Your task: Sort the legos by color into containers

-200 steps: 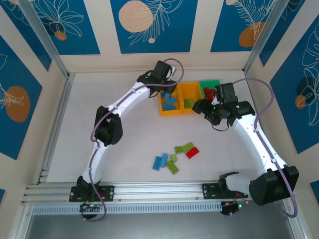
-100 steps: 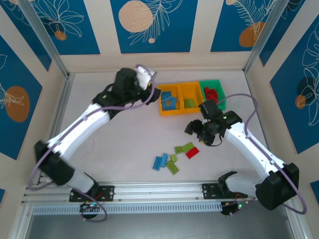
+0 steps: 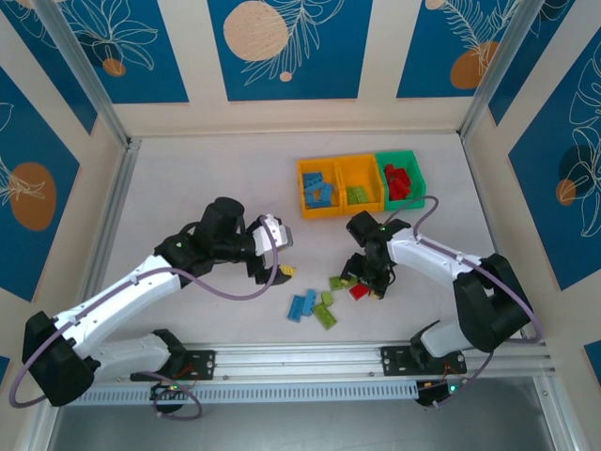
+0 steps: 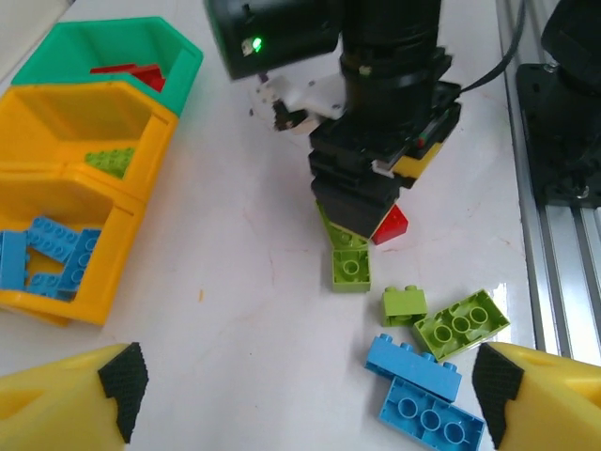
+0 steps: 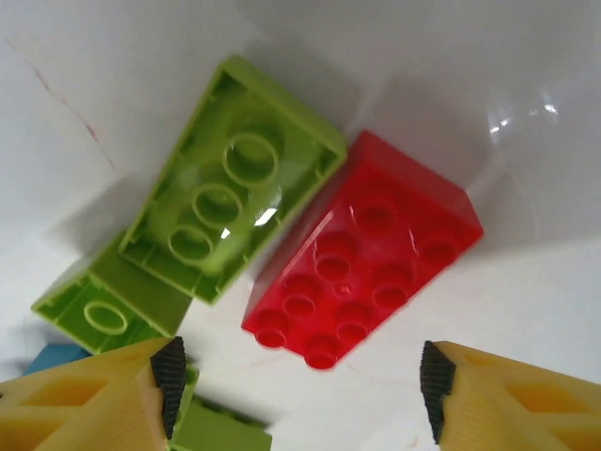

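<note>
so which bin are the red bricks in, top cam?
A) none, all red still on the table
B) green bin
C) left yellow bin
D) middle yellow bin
B: the red bricks lie in the green bin, while the left yellow bin holds blue bricks and the middle yellow bin holds lime bricks.

white table [image 3: 202, 178], blue patterned walls [image 3: 141, 52]
</note>
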